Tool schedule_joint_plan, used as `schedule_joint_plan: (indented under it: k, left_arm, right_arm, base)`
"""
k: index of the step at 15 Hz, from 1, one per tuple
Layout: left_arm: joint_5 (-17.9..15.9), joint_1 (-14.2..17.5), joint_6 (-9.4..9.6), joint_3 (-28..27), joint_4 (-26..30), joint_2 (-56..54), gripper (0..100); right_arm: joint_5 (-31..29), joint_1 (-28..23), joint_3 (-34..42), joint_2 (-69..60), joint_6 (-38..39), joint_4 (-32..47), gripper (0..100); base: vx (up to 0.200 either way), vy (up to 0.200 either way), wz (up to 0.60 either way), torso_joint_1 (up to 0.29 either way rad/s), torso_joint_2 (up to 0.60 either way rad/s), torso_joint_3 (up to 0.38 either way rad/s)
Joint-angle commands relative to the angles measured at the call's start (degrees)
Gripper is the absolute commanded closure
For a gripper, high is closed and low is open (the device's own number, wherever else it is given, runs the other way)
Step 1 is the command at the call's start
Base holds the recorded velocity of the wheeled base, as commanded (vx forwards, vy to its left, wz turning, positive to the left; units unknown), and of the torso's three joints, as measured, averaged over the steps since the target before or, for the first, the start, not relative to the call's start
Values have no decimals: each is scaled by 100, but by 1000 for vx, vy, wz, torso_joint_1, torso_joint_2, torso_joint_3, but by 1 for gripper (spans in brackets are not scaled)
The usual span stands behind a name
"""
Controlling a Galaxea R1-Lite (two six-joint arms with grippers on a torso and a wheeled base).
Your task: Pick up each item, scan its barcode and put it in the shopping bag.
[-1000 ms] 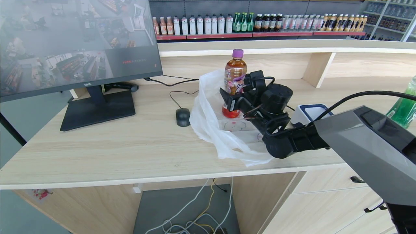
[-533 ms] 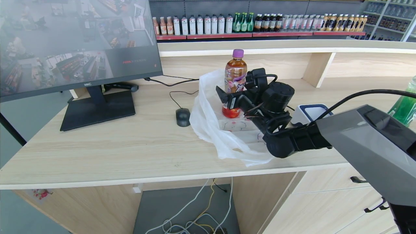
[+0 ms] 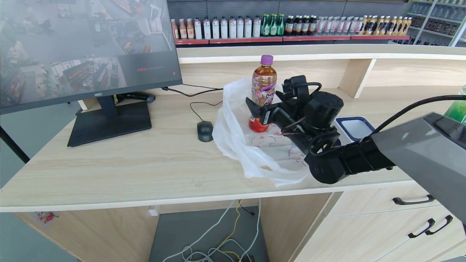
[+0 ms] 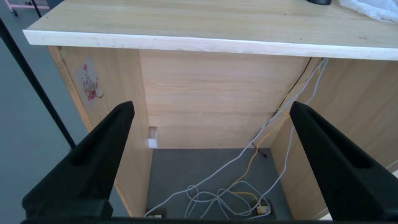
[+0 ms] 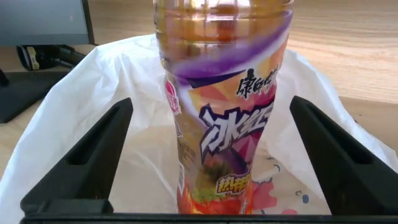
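Note:
An orange drink bottle (image 3: 264,83) with a purple cap stands upright inside the white plastic shopping bag (image 3: 233,134) on the wooden counter. My right gripper (image 3: 264,107) hovers open just in front of it, level with the bottle's lower half. In the right wrist view the bottle (image 5: 224,124) rises between the spread fingers, which do not touch it, with the bag (image 5: 87,106) around its base. My left gripper (image 4: 211,162) is held open and empty in front of the counter's front edge (image 4: 186,37).
A white and blue scanner box (image 3: 355,127) sits right of the bag, behind my right arm. A green bottle (image 3: 458,109) shows at the right edge. A mouse (image 3: 205,131), monitor (image 3: 83,47) and black handheld scanner (image 3: 136,96) occupy the counter's left.
My right arm has drawn back to the right, uncovering more of the scanner box. The bottle stays upright in the bag.

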Motion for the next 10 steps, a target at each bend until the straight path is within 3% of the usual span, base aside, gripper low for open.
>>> schedule_joint_plan:
  k: [1, 10]
  left_arm:
    - [-5, 1, 0, 0, -1, -2, 0]
    - [-5, 1, 0, 0, -1, -2, 0]
  right_arm:
    - [-20, 50, 864, -730, -23, -248, 0]
    - [-37, 243, 4582, -3217, -208, -1918, 0]
  base:
    - [0, 0, 0, 0, 0, 0]
    - [0, 0, 0, 0, 0, 0]
